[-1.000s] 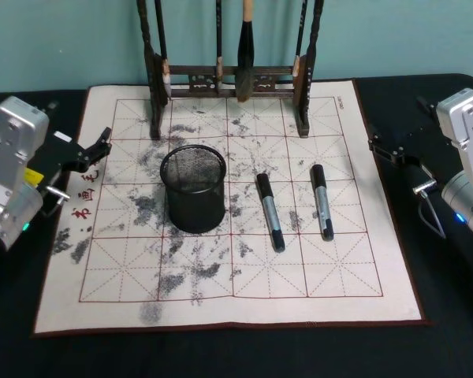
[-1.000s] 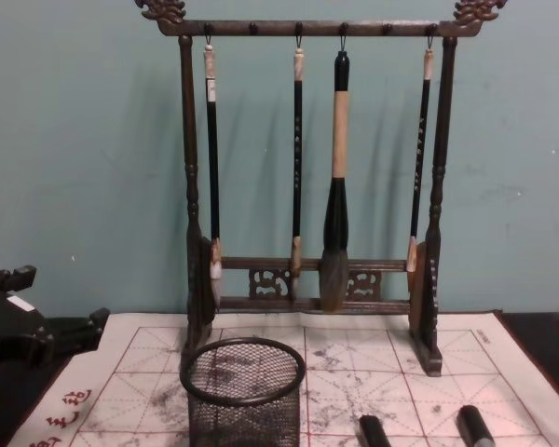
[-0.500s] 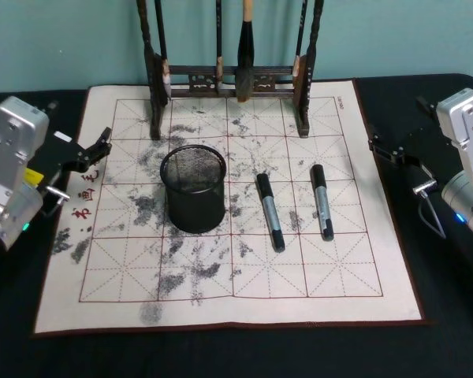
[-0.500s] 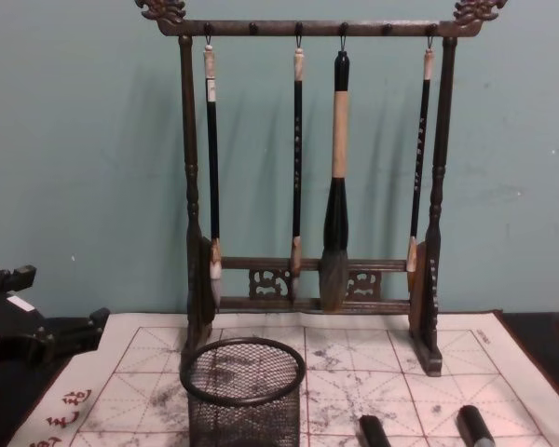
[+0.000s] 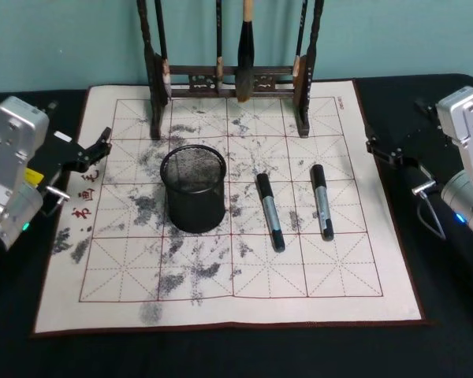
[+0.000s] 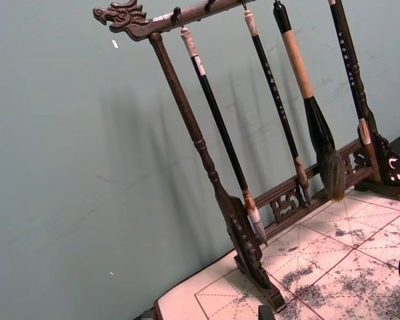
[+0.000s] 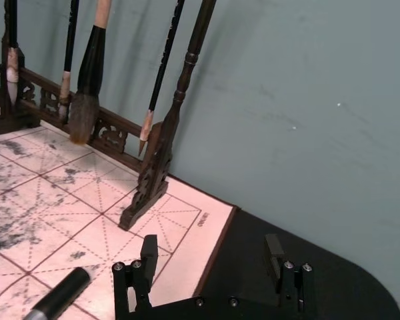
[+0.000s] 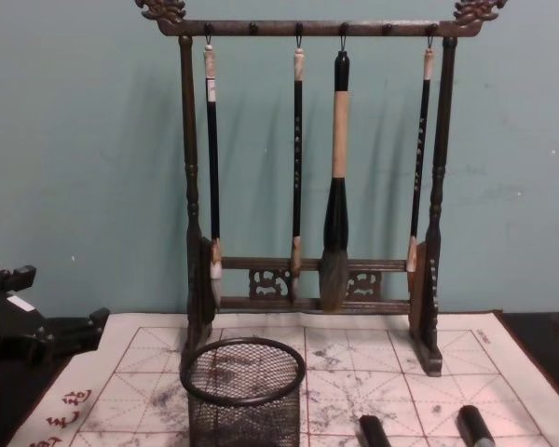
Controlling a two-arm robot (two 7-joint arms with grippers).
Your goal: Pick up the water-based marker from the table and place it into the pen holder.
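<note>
Two black markers with grey barrels lie flat on the white mat (image 5: 339,268), side by side but apart, neither touched by a hand. The nearer marker (image 5: 322,201) lies inward of the right hand (image 5: 381,150), a little toward the robot. The farther marker (image 5: 270,213) lies one step beyond it, between that first marker and the pen holder (image 5: 195,209). Any label on the barrels is too small to read.

The pen holder, a black mesh cup, stands upright on the mat, between the farther marker and the left hand (image 5: 98,148). Nothing can be seen inside it.

The right hand hangs over the dark table (image 5: 441,315) just off the mat's edge. Its fingers (image 7: 149,252) are spread wide and hold nothing. The left hand sits at the opposite edge of the mat, its fingers parted and holding nothing as well.

Red brush characters (image 5: 83,193) run down the mat's margin beside the left hand. A short line of small print (image 7: 205,222) sits in the corner close to the right hand. Neither can be read. Beyond both hands, at the mat's far edge, stands a carved wooden brush rack (image 5: 229,79) with four brushes (image 8: 340,186) hanging from it.
</note>
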